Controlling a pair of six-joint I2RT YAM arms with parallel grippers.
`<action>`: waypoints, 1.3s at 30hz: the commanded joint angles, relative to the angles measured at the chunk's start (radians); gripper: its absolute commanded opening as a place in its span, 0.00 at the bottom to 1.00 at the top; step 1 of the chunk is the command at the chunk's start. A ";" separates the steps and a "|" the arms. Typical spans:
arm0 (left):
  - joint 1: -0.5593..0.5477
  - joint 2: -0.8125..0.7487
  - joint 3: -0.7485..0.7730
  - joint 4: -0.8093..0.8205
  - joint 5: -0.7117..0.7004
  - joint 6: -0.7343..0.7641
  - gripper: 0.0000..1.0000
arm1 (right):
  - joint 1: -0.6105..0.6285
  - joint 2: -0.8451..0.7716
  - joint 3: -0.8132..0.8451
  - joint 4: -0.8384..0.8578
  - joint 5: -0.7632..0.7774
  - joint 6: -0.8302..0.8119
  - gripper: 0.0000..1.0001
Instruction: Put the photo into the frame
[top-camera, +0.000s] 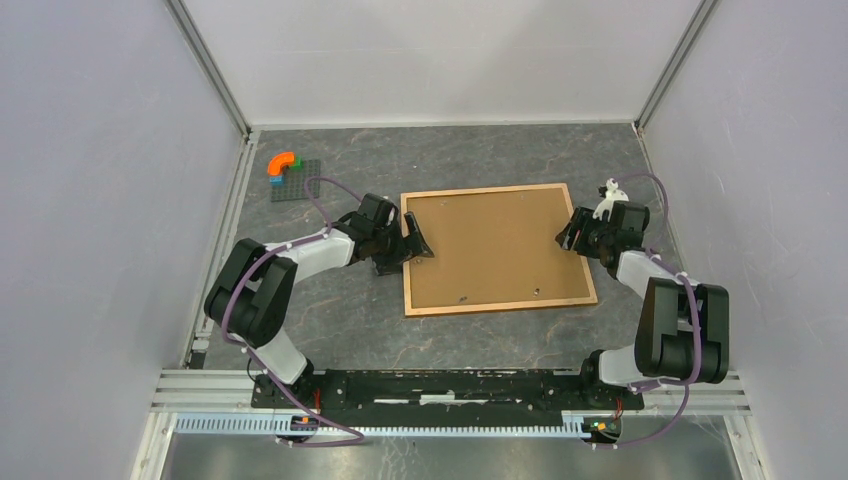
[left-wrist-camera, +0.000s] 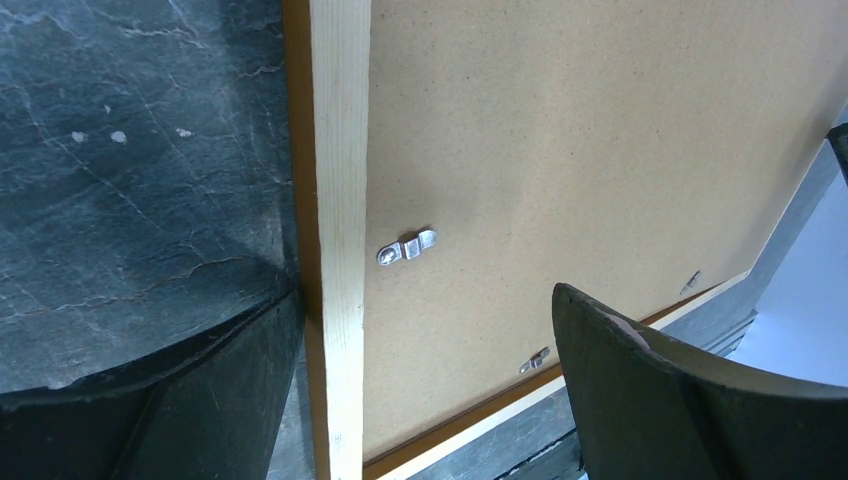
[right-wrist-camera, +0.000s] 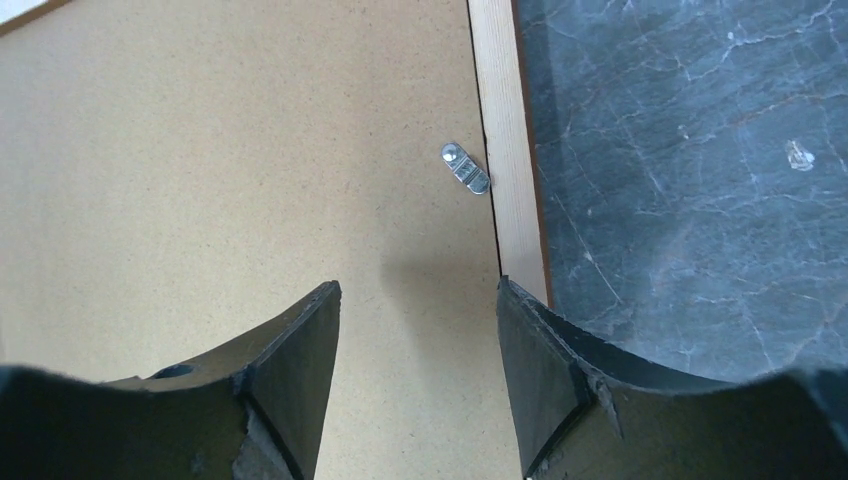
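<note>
The frame (top-camera: 500, 305), light wood with narrow moulding, lies back-up on the table with a brown backing board (top-camera: 490, 248) inside it. No photo shows in any view. My left gripper (top-camera: 408, 243) is open at the frame's left edge. In the left wrist view its gripper (left-wrist-camera: 425, 300) straddles the moulding (left-wrist-camera: 340, 200), one finger over the table and one over the board (left-wrist-camera: 560, 150). My right gripper (top-camera: 570, 235) is open and empty at the right edge. In the right wrist view its gripper (right-wrist-camera: 418, 290) hovers over the board (right-wrist-camera: 220, 170) beside the moulding (right-wrist-camera: 505, 150).
Small metal turn clips (left-wrist-camera: 406, 247) (right-wrist-camera: 465, 168) sit on the board next to the moulding. A grey baseplate (top-camera: 300, 185) with an orange arch brick (top-camera: 283, 160) stands at the back left. Enclosure walls close in the table on three sides.
</note>
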 joint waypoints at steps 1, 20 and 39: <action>-0.011 -0.002 -0.030 0.025 0.033 -0.029 1.00 | 0.014 0.035 -0.054 0.060 -0.178 0.085 0.64; 0.006 -0.072 -0.009 -0.002 0.063 -0.040 1.00 | 0.012 0.014 -0.025 0.023 -0.213 0.089 0.79; 0.028 -0.062 0.027 -0.078 0.032 0.020 1.00 | 0.059 0.147 0.170 0.056 -0.054 0.055 0.79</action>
